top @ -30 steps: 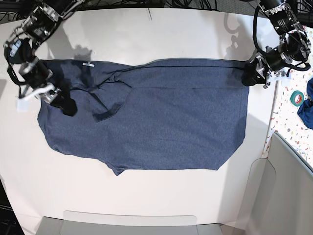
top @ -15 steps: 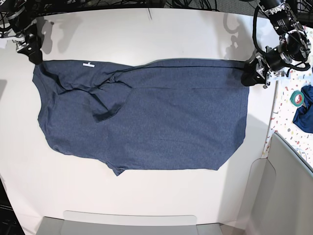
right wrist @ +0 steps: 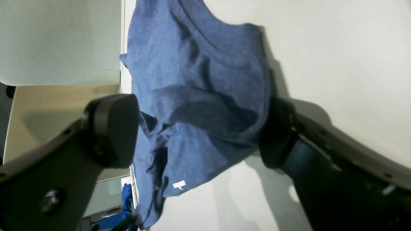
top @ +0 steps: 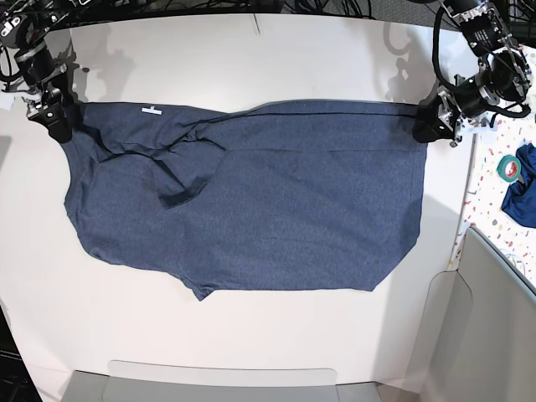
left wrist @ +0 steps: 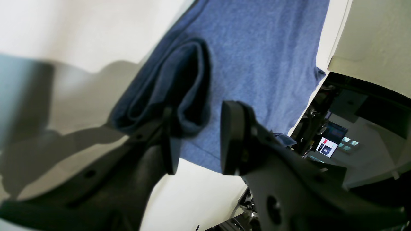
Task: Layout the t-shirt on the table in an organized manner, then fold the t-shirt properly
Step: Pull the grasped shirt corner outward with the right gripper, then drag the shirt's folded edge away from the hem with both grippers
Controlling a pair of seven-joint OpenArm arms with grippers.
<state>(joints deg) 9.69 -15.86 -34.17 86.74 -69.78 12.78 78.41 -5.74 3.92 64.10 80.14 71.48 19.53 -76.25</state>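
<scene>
White table (top: 251,352), t-shirt (top: 251,209) spread across its middle.
We note right gripper (top: 57,117) moved to shirt's 10 o'clock corner, jaws wide, holding nothing; left gripper (top: 429,127) part-closed at 2 o'clock corner; bare tabletop toward 6 o'clock.

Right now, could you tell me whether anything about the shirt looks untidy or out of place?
Yes. The shirt is not flat: near the white tag the collar end is bunched, with a dark strip flopped across the cloth. The lower edge is uneven.
</scene>
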